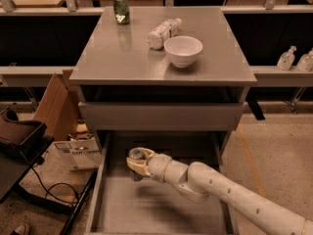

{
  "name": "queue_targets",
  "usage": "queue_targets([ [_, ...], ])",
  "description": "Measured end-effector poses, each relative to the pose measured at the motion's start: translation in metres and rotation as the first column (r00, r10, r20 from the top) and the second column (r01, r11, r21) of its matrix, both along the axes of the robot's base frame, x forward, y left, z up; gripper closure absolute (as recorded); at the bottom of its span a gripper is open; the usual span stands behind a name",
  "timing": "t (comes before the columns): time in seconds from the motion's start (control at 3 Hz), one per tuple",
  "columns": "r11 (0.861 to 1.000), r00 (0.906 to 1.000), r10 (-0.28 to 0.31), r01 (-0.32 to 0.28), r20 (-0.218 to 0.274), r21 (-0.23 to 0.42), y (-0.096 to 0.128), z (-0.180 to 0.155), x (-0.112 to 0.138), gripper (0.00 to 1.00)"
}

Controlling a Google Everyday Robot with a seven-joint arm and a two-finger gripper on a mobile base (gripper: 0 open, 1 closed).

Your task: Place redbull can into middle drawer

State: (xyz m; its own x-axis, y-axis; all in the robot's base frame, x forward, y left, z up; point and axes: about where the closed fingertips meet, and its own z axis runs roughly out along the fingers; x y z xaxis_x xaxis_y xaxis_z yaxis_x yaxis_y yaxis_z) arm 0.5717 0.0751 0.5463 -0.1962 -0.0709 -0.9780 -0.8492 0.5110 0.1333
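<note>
The redbull can (135, 155), slim with a shiny top, stands upright in my gripper (136, 166), which is shut on it. The gripper holds it low inside the open middle drawer (117, 207), a wide grey tray with low side walls, near its back left part. Whether the can's base touches the drawer floor is hard to tell from this view. My white arm (220, 192) reaches in from the lower right across the drawer.
On the cabinet top (122, 58) stand a green can (121, 7), a lying plastic bottle (164, 32) and a white bowl (183, 50). A closed drawer front (161, 115) sits above the open one. A cardboard box (56, 106) and bags lie at the left.
</note>
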Motion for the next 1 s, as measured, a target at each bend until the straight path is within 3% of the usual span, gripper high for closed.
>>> queue_targets([
  [0.67, 0.998, 0.9983, 0.039, -0.037, -0.043, 0.048, 0.009, -0.051, -0.006, 1.00],
  [1.0, 0.998, 0.9983, 0.039, -0.037, -0.044, 0.049, 0.010, -0.051, -0.006, 1.00],
])
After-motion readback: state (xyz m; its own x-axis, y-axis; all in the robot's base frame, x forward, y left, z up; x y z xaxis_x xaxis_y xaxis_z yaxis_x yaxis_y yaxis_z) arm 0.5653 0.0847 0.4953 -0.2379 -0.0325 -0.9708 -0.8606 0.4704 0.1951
